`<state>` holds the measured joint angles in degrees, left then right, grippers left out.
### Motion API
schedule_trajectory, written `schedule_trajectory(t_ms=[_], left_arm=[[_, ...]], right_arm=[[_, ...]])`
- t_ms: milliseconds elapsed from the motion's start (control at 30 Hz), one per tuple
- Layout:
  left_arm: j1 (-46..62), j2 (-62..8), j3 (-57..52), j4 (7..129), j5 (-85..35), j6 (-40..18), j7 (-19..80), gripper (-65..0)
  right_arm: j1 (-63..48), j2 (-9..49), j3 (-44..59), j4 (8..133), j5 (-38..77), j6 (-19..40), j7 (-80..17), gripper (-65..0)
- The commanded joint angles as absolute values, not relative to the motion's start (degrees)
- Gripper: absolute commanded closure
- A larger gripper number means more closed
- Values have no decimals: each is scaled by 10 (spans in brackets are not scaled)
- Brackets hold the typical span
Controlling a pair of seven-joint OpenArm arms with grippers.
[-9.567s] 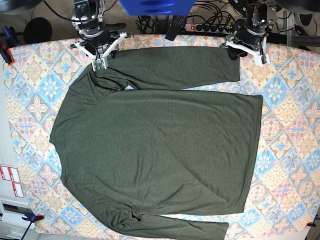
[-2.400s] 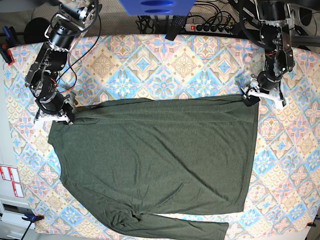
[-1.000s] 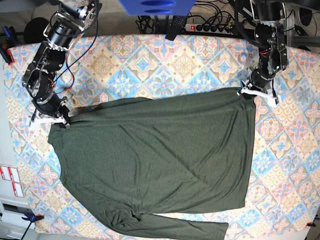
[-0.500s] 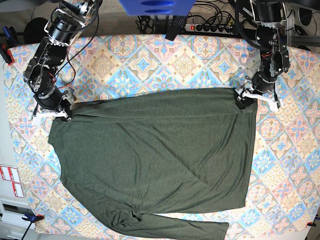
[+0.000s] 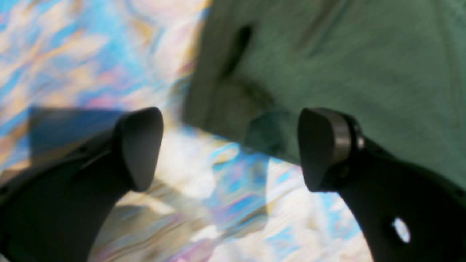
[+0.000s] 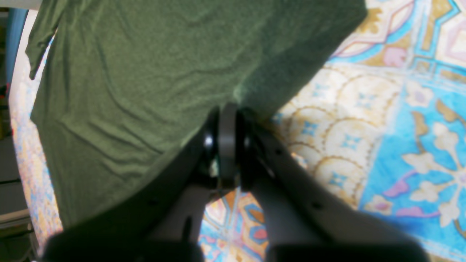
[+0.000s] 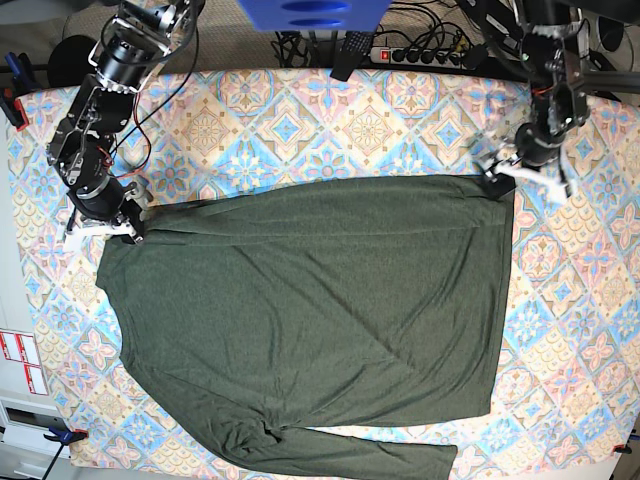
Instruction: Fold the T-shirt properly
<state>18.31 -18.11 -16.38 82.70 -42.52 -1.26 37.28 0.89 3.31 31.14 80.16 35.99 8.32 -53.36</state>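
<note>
Large dark olive-green long-sleeved knit T-shirt [image 7: 310, 310] spread flat on patterned tiled tablecloth [image 7: 330, 120], left gripper [image 5: 229, 149] with fingers spread wide just off the shirt's hem corner, holding nothing, right gripper [image 6: 226, 145] with fingers pressed together, pinching the shirt's shoulder edge.

My two arms, black metal and black claws

My right arm [image 7: 100, 110] is stacked black cylindrical joints with thin red and black cables looping at its three o'clock side; its claw [image 7: 101, 227] has black fingers. My left claw [image 5: 229, 149] wears smooth, rounded black pads [image 5: 140, 147], one backed by a grey metal disc, on broad black fingers; a small hole pierces one at five o'clock.
</note>
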Motion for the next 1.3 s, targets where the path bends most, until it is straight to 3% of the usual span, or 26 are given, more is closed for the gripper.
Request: schedule_trajectory(t_ms=[0, 533, 633, 900, 1067, 1133, 1200, 1267], left_arm=[[183, -188, -170, 831, -421, -2, 382, -595], [138, -161, -110, 769, -418, -2, 380, -580], [137, -160, -94, 769, -419, -2, 379, -502], [136, -142, -81, 770, -419, -2, 381, -158], [137, -142, -81, 771, -420, -2, 380, -127], [138, -142, -83, 785, -420, -2, 379, -83], [142, -143, -94, 806, -420, -2, 380, 0], [153, -144, -112, 819, -420, -2, 380, 0]], right_arm=[[18, 41, 312, 812, 368, 87, -525, 0], [18, 41, 312, 812, 368, 87, -526, 0], [18, 41, 312, 813, 368, 87, -526, 0], [18, 41, 312, 813, 368, 87, -527, 0], [18, 40, 312, 813, 368, 87, -527, 0], [18, 40, 312, 813, 368, 87, -528, 0], [18, 40, 312, 813, 368, 87, -528, 0], [17, 40, 312, 813, 373, 87, -528, 0]])
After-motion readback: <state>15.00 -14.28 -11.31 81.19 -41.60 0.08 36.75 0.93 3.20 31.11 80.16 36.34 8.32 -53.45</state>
